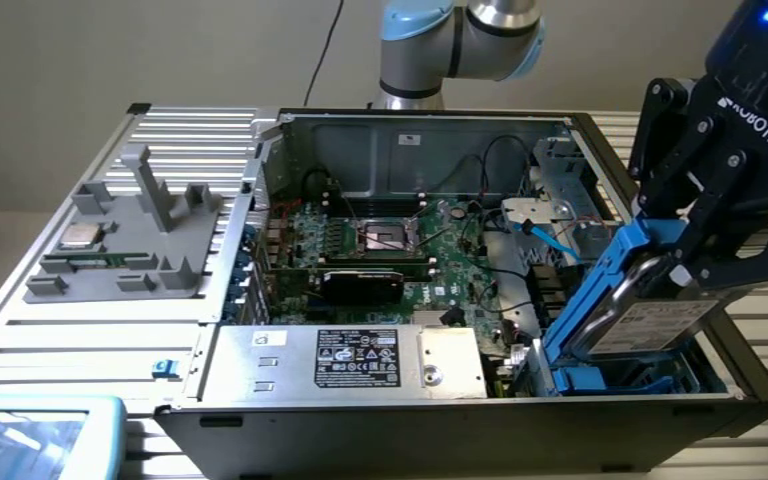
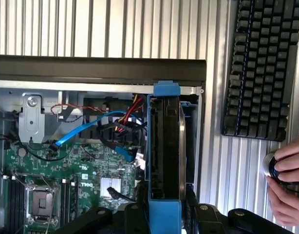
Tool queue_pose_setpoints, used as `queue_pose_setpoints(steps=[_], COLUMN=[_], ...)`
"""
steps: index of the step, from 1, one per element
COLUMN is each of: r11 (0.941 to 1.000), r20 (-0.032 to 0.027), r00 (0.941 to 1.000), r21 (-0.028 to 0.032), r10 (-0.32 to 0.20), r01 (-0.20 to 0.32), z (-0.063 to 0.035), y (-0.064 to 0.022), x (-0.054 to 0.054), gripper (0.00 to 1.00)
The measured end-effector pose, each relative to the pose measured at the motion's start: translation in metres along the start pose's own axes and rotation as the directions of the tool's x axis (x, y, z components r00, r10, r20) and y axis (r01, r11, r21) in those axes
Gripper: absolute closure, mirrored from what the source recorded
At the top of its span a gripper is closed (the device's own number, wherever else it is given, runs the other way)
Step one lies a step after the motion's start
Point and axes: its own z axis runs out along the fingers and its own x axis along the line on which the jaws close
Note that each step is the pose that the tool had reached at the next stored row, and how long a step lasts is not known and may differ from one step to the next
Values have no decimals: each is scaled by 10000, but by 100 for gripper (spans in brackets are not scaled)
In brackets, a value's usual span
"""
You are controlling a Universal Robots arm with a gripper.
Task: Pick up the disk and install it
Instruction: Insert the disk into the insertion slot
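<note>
The disk (image 1: pixel 651 322), in its blue carrier (image 1: pixel 595 285), hangs tilted at about four o'clock of the open computer case (image 1: pixel 491 415) in the exterior view. The hand (image 1: pixel 704 268) is clenched on its upper end. From the hand the disk lies toward seven o'clock, and its long axis runs steeply down that line into the blue-lined drive bay (image 1: pixel 611 380) in the case's corner. In the wrist view the disk is seen edge-on, running straight away from the hand toward the case's black rim (image 2: pixel 101 68). The lower end looks to be at the bay's mouth, but the case wall and the carrier hide it, so I cannot tell whether it has met the bay's rails. Blue data cables (image 1: pixel 558 240) lie just beside the bay at eleven o'clock of it. The motherboard (image 1: pixel 398 250) fills the case's middle and the silver power supply (image 1: pixel 357 360) sits at six o'clock. Well apart at nine o'clock, a grey fixture (image 1: pixel 124 245) rests on the slatted table (image 1: pixel 91 340). Beside the case lies a keyboard (image 2: pixel 264 68), and near it a person's fingers (image 2: pixel 291 165) pinch a small round object that is cut off at the frame's edge.
</note>
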Motion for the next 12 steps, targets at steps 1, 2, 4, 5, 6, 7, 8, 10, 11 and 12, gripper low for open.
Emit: queue_pose_setpoints(steps=[1, 2, 4, 5, 6, 7, 8, 10, 11, 12], r11=[10000, 10000, 10000, 10000, 10000, 10000, 10000, 10000, 9999, 9999], r20=[-7, -20, -88, -116, -129, -133, -135, -138, -139, -140], r00=[10000, 10000, 10000, 9999, 9999, 9999, 9999, 9999, 9998, 9998], r21=[-1, -1, -3, -5, -6, -6, -7, -9, -10, -10], r10=[-1, 0, 8, 18, 36, 53, 69, 93, 104, 111], r01=[1, 0, -8, -18, -36, -53, -69, -93, -104, -112], z=[3, 7, 16, 20, 22, 23, 23, 26, 27, 28], y=[4, 10, 10, 10, 10, 11, 11, 11, 12, 12], x=[-1, -1, -1, 0, 1, 2, 2, 3, 4, 5], gripper=[63, 63, 63, 63, 63, 63, 63, 63, 63, 63])
